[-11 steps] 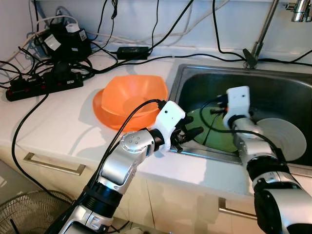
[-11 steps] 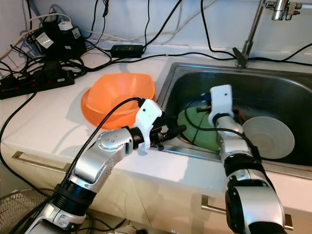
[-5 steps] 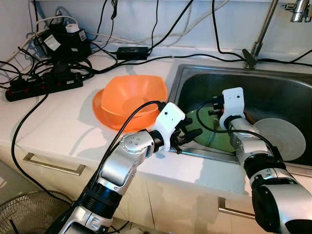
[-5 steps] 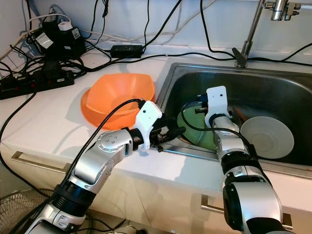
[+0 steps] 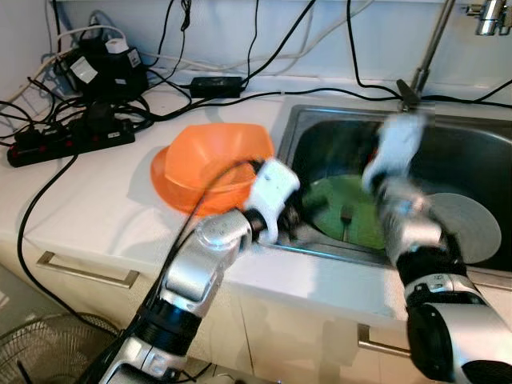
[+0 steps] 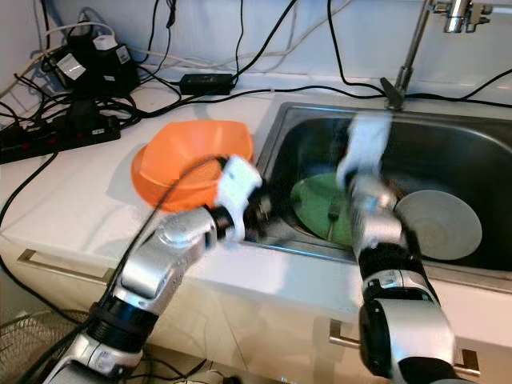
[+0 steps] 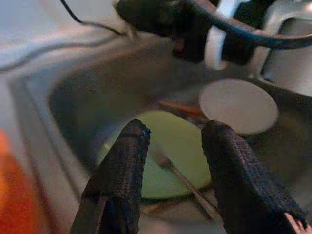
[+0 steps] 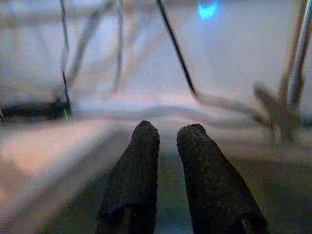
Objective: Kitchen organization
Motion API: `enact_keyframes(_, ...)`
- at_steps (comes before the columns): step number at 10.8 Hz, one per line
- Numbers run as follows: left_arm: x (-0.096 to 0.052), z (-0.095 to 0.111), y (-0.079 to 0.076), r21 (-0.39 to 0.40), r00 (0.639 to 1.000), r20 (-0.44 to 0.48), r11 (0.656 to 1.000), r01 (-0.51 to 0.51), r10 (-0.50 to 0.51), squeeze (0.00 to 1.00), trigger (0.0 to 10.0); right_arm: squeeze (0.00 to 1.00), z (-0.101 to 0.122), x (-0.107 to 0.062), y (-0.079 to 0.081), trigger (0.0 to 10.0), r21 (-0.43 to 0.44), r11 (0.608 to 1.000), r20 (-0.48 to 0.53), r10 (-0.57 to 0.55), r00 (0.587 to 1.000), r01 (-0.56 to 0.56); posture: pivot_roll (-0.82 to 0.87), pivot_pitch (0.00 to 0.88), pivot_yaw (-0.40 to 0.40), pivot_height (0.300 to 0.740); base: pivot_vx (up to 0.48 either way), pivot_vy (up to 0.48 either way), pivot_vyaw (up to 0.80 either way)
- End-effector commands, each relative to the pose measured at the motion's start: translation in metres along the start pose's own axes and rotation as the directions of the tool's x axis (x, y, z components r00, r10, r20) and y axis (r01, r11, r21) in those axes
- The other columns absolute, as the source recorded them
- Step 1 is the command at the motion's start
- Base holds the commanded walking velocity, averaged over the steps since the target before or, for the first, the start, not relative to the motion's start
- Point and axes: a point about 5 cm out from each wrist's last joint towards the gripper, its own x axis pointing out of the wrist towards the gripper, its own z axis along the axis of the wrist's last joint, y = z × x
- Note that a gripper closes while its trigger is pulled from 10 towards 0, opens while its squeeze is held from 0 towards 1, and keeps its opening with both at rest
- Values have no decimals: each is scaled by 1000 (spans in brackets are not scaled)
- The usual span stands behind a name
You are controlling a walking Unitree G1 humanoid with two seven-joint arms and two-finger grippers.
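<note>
Head views blurred around both arms. Left gripper (image 7: pixel 170 161) at near-left rim of steel sink (image 5: pixel 480 144), fingers (image 7: pixel 122 180) spread apart with nothing between them, pointed across the basin toward green plate (image 5: pixel 346 210). Green plate flat on sink floor, left part of basin; a fork (image 7: pixel 183 178) lying on it, handle running toward the near edge. White plate (image 5: pixel 468 228) just right of the green one, also on sink floor; touching or overlapping, could not tell. Thin orange-brown item (image 7: pixel 178 106) between the two plates at the back, too blurred to identify. Right gripper (image 8: pixel 168 141) raised above sink, over back edge of green plate, motion-smeared in head views; in wrist view fingers (image 8: pixel 139 161) nearly together, narrow gap, empty, aimed at back wall and countertop beyond basin. Orange bowl (image 5: pixel 210 160) upright on white countertop (image 5: pixel 96 200), just left of sink, behind left forearm. Faucet (image 5: pixel 428 56) at back rim. Power strip (image 5: pixel 68 138), black adapters and tangled cables (image 5: pixel 104 72) at back-left corner of counter.
</note>
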Motion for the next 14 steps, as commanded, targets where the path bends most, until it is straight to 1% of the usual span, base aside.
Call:
enact_keyframes(1, -1, 14, 7, 37, 997, 58, 998, -47, 45, 0, 10000, 0, 13, 3, 4, 10000, 46, 999, 66, 6, 998, -9, 77, 0, 79, 740, 0, 0, 0)
enact_keyframes(2, -1, 32, 16, 48, 983, 144, 992, -120, 112, 0, 10000, 0, 33, 0, 6, 10000, 98, 995, 174, -5, 985, -12, 70, 0, 82, 740, 0, 0, 0)
enact_keyframes(3, -2, 45, 23, 61, 960, 220, 980, -191, 173, 0, 10000, 0, 44, -8, 10, 10000, 101, 995, 222, 1, 975, -24, 65, 0, 81, 740, 0, 0, 0)
enact_keyframes(4, -4, 50, 28, 49, 941, 258, 970, -238, 218, 0, 10000, 0, 48, -14, 11, 10000, 118, 992, 243, 2, 970, -31, 62, 0, 81, 740, 0, 0, 0)
enact_keyframes(5, -8, 58, 37, 35, 908, 307, 950, -309, 284, 0, 10000, 0, 49, -26, 13, 10000, 71, 997, 247, 24, 969, -43, 55, 0, 83, 740, 0, 0, 0)
enact_keyframes(6, -14, 62, 48, 16, 872, 338, 924, -382, 355, 0, 10000, 0, 46, -36, 11, 10000, 62, 997, 228, 22, 973, -37, 48, 0, 85, 740, 0, 0, 0)
enact_keyframes(7, -19, 60, 57, 20, 844, 344, 895, -445, 412, 0, 10000, 0, 41, -45, 10, 10000, 76, 997, 206, 8, 978, -24, 39, 0, 88, 740, 0, 0, 0)
enact_keyframes(8, -26, 53, 68, 15, 819, 327, 863, -504, 472, 0, 10000, 0, 29, -54, 12, 10000, 90, 996, 159, 2, 987, -16, 34, 0, 91, 740, 0, 0, 0)
enact_keyframes(9, -27, 54, 69, 14, 803, 346, 853, -522, 486, 0, 10000, 0, 25, -57, 15, 10000, 94, 995, 140, 4, 990, -17, 35, 0, 91, 740, 0, 0, 0)
enact_keyframes(10, -36, 48, 78, 3, 773, 328, 818, -576, 543, 0, 10000, 0, 14, -63, 25, 10000, 123, 992, 91, 18, 996, -29, 36, 0, 93, 740, 0, 0, 0)
enact_keyframes(11, -47, 42, 89, -15, 739, 294, 776, -631, 606, 0, 10000, 0, 4, -66, 33, 10000, 141, 989, 49, 34, 998, -40, 45, 0, 91, 740, 0, 0, 0)
enact_keyframes(12, -57, 41, 97, -3, 714, 273, 742, -670, 645, 0, 10000, 0, 0, -67, 36, 10000, 147, 988, 27, 38, 999, -42, 50, 0, 89, 740, 0, 0, 0)
enact_keyframes(13, -74, 43, 111, -32, 651, 241, 676, -736, 720, 0, 10000, 0, -3, -66, 40, 10000, 157, 986, 13, 45, 999, -46, 54, 0, 87, 740, 0, 0, 0)
enact_keyframes(14, -83, 43, 117, -34, 616, 210, 636, -771, 759, 0, 10000, 0, -3, -66, 41, 10000, 156, 986, 9, 52, 999, -53, 59, 0, 85, 740, 0, 0, 0)
